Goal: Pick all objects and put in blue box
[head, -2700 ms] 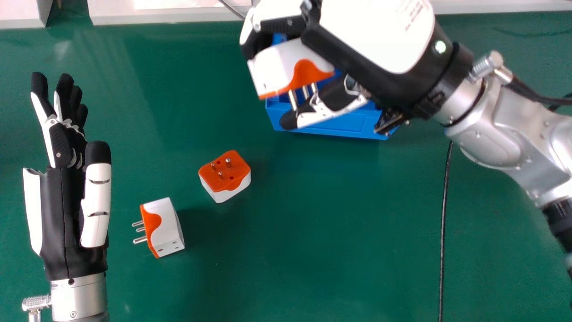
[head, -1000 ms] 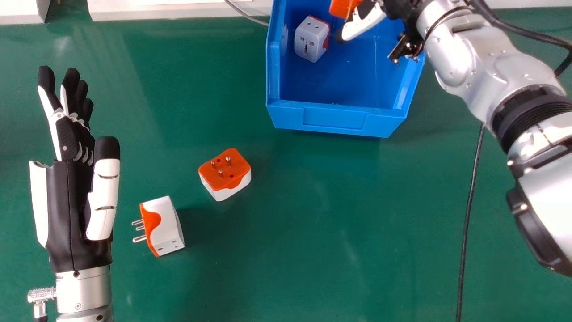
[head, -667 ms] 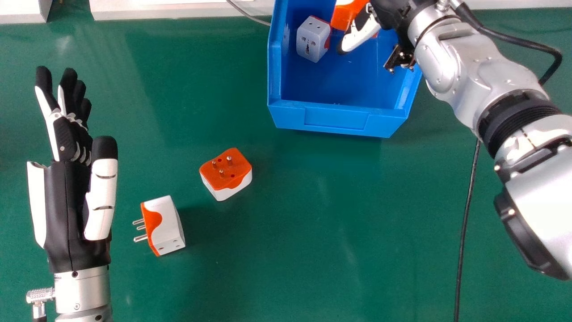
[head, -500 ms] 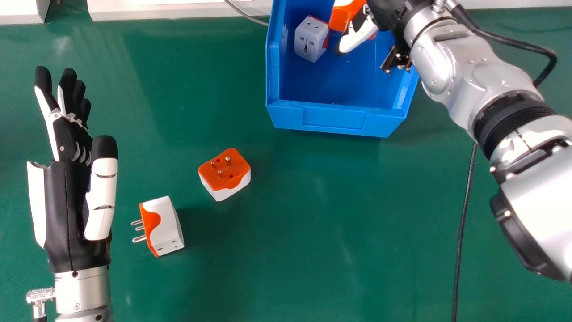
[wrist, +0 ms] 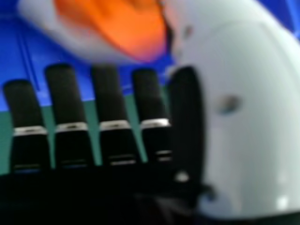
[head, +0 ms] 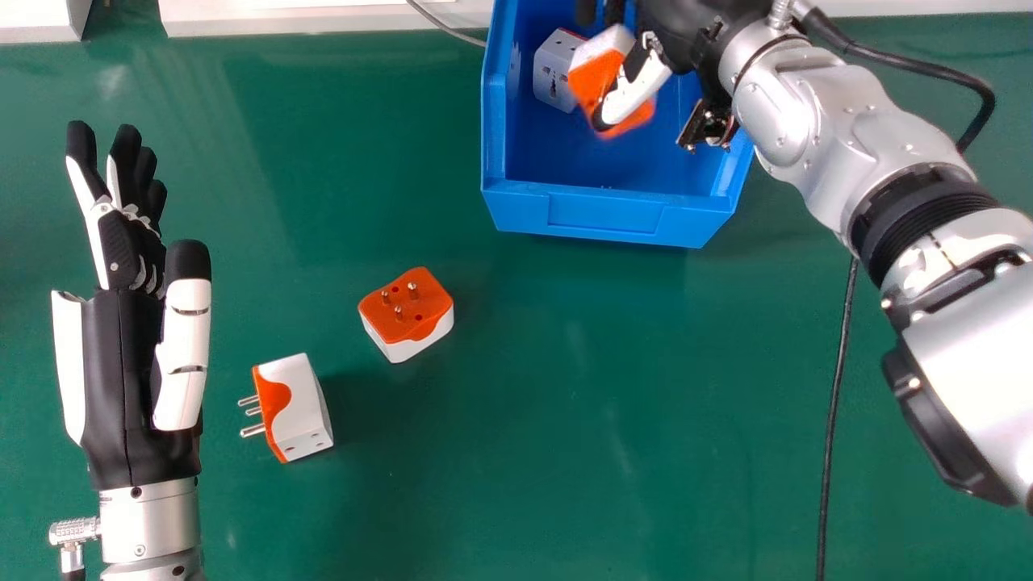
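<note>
We have one adapter (head: 552,77) in the blue box (head: 605,216); a second adapter (head: 593,74) is in or just above it. Our right hand (head: 686,32) has straight, slightly spread fingers (wrist: 65,98), seemingly releasing. The far adapter (head: 407,311) and near adapter (head: 297,407) remain on the desk (head: 500,468).

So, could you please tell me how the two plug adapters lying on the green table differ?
The adapter nearer the blue box has its orange pin face up, while the adapter nearer the left hand lies with its pins pointing to the robot's left. In the head view, the first looks mostly orange, the second mostly white. Both have three metal pins.
</note>
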Robot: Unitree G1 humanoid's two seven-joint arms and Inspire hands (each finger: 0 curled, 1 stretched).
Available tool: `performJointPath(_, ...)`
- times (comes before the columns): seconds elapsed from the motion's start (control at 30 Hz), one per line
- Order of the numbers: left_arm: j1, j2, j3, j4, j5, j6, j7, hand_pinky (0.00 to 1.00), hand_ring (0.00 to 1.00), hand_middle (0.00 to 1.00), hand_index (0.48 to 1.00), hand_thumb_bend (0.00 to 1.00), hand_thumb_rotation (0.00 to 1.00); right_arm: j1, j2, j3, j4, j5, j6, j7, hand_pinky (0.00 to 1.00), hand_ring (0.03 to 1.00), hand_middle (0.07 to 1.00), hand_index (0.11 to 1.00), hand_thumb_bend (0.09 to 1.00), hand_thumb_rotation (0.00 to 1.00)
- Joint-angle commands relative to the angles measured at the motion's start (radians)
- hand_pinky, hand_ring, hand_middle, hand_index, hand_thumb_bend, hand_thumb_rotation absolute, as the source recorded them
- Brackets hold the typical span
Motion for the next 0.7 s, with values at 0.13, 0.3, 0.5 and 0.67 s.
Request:
performJointPath(0.13,-0.017,0.009,0.004,-0.008,-0.005,-0.012,-0.002,1.00,1.00,1.00,0.968,0.40,0.84,-0.065,-0.030,-0.019,-0.022,0.023,-0.023,-0.016,0.67,0.839,0.918,0.934,0.990,0.36)
performJointPath(0.3,-0.021,0.008,0.011,0.000,0.004,-0.023,0.006,1.00,1.00,1.00,0.971,0.36,0.84,-0.057,-0.041,-0.031,-0.028,0.036,-0.052,-0.016,0.68,0.846,0.919,0.938,0.999,0.36)
performJointPath(0.5,-0.016,0.005,0.014,-0.002,0.009,-0.032,0.010,1.00,1.00,1.00,0.973,0.35,0.84,-0.011,-0.068,-0.051,-0.064,0.065,-0.159,-0.062,0.70,0.850,0.910,0.935,1.000,0.34)
performJointPath(0.67,-0.011,0.005,0.016,-0.002,0.011,-0.037,0.011,1.00,1.00,1.00,0.973,0.36,0.84,0.077,-0.101,-0.063,-0.143,0.080,-0.362,-0.169,0.68,0.830,0.883,0.920,1.000,0.32)
